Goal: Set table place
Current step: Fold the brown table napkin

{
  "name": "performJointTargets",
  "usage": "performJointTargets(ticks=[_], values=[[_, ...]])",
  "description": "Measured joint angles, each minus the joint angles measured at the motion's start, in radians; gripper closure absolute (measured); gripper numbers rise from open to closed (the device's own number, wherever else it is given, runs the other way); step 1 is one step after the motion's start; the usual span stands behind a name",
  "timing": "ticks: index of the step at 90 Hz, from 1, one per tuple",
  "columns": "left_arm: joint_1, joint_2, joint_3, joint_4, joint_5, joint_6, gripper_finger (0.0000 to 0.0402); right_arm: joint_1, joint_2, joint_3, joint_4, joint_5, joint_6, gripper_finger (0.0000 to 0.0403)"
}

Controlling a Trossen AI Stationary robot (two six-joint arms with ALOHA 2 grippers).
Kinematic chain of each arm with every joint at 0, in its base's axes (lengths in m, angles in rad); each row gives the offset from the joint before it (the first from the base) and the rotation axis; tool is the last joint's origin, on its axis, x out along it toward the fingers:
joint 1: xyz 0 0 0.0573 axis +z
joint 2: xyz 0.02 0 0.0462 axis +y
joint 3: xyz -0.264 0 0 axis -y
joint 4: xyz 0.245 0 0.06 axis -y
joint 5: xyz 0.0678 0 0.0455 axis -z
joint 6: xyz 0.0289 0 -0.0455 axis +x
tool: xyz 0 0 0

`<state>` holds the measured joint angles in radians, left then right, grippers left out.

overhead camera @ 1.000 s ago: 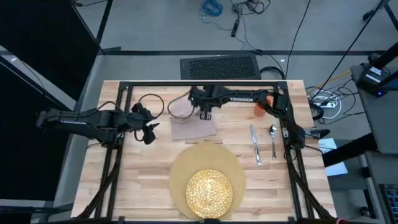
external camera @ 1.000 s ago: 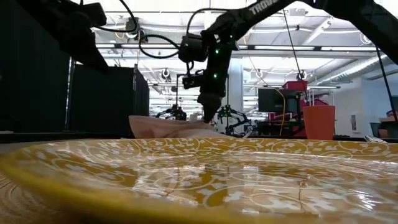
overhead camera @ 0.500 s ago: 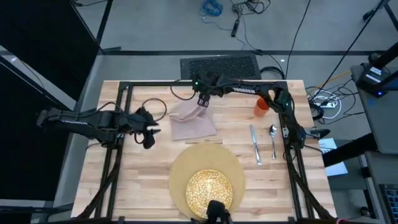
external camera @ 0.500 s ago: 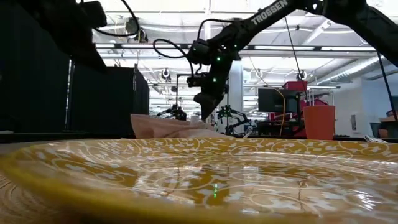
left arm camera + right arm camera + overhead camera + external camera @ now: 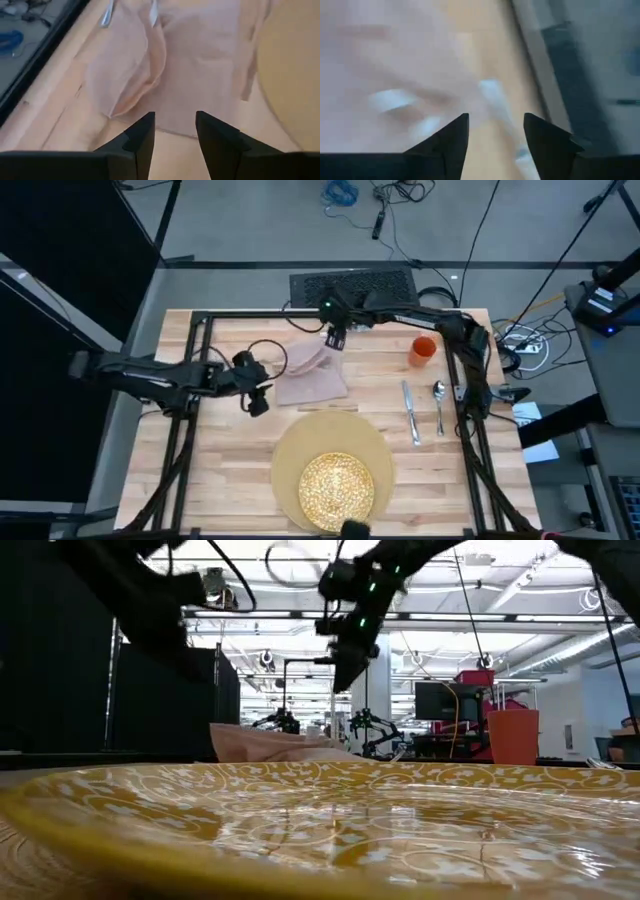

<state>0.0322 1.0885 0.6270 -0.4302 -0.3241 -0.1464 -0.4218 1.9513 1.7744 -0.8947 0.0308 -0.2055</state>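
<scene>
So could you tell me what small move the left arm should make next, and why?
Probably ease the left claw forward and down onto the near edge of the napkin. It is open, aimed at the rumpled cloth, and the right claw is lifted clear at the far edge, so the napkin looks free to be gripped.

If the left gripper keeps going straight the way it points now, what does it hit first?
Most likely the beige napkin: the left gripper, open, points straight at its near edge, with only bare table between. How high it hangs over the wood is unclear.
</scene>
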Motion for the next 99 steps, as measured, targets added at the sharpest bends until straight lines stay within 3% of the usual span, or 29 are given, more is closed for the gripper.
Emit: performJointTargets(ticks=[11, 23, 27, 36, 68, 78, 99], values=[[0.049, 0.088, 0.0, 0.032, 0.084, 0.029, 0.0272, 0.016, -0.002, 0.0, -0.092, -0.113, -0.002, 0.0274], [0.072, 0.179, 0.0, 0.119, 0.181, 0.048, 0.0275, 0.037, 0.029, 0.0, -0.141, -0.135, -0.045, 0.0374], [0.071, 0.202, 0.0, 0.152, 0.206, 0.05, 0.028, 0.046, 0.04, -0.002, -0.148, -0.138, -0.06, 0.0389], [0.069, 0.24, 0.0, 0.213, 0.246, 0.054, 0.0299, 0.06, 0.053, -0.002, -0.141, -0.146, -0.064, 0.0399], [0.071, 0.347, 0.0, 0.251, 0.21, 0.056, 0.0391, 0.062, 0.103, -0.005, -0.048, -0.111, -0.063, 0.0402], [0.071, 0.377, 0.0, 0.253, 0.209, 0.054, 0.0398, 0.061, 0.108, -0.005, -0.037, -0.115, -0.062, 0.0402], [0.071, 0.416, 0.0, 0.258, 0.21, 0.047, 0.0401, 0.069, 0.145, -0.008, -0.003, -0.291, -0.07, 0.0403]])
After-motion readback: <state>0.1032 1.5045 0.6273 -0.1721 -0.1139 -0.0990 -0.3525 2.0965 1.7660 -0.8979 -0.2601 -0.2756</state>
